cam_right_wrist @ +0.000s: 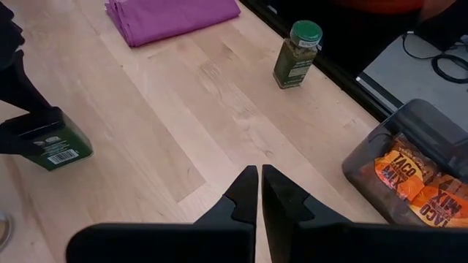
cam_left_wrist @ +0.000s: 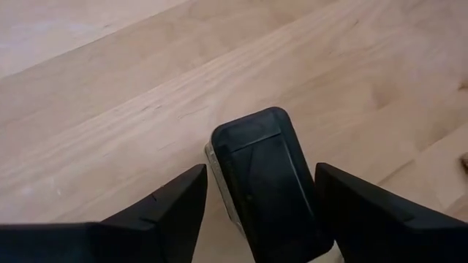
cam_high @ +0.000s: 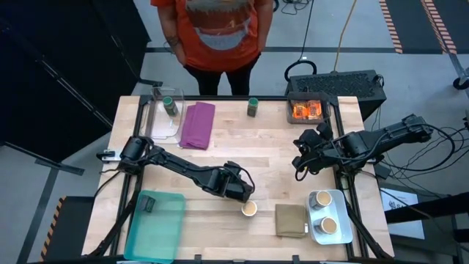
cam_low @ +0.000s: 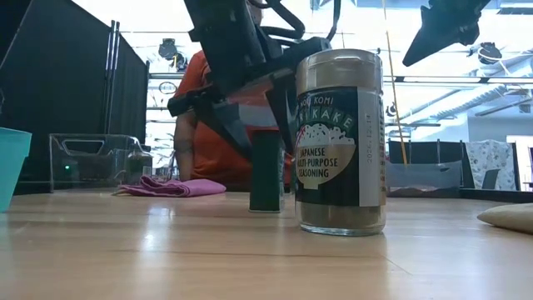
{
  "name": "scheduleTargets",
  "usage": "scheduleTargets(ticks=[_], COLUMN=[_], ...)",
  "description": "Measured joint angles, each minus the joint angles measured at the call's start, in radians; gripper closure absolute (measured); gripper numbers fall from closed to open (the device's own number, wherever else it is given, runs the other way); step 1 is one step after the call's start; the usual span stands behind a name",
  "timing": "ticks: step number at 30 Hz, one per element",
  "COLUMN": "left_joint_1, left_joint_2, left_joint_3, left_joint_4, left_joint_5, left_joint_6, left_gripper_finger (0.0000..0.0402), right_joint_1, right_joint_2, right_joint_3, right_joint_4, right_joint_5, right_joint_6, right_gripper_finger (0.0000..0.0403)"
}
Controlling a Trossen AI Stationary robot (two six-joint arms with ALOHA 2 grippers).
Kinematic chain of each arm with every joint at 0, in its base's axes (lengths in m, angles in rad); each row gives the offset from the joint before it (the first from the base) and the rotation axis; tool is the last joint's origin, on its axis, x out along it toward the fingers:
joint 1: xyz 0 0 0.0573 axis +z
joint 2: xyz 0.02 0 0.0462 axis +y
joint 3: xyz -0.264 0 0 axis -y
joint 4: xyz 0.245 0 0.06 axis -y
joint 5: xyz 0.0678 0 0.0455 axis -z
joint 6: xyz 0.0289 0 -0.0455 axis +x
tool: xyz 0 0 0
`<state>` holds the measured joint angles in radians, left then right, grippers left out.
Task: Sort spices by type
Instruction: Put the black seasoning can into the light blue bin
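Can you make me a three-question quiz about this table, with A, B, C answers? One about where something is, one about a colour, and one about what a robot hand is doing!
1. Where are the orange packets?
A. In the dark bin
B. On the purple cloth
C. In the teal tray

2. What colour is the lid of the jar by the table's far edge?
A. Red
B. Green
C. White

3. What is the left gripper doing?
A. Resting shut and empty
B. Holding a cloth
C. Straddling a dark block

Answers: 1 A, the packets lie inside the dark bin. 2 B, the right wrist view shows a green lid. 3 C, a finger stands on each side of the block.
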<state>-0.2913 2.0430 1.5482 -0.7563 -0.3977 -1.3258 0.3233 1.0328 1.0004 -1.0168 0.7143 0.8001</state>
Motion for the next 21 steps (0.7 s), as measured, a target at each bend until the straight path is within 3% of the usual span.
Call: scheduleTargets(ticks=[15, 21], left_joint_1=[-0.001, -0.001], left_joint_2=[0.0, 0.0], left_joint_3=[0.0, 0.012], left_joint_4=[0.0, -0.012], left_joint_5=[0.004, 0.031], left_joint_6=[0.007, 0.08], left_gripper_finger=[0.0231, 0.0269], right_joint_1=[0.0, -0.001], right_joint_2=[0.0, 0.0], right_joint_3=[0.0, 0.0], right_joint_4=[0.003, 0.003], right_joint_5=[0.0, 0.019], right_joint_6=[0.0, -0.001], right_gripper_finger=[0.0402, 0.0402])
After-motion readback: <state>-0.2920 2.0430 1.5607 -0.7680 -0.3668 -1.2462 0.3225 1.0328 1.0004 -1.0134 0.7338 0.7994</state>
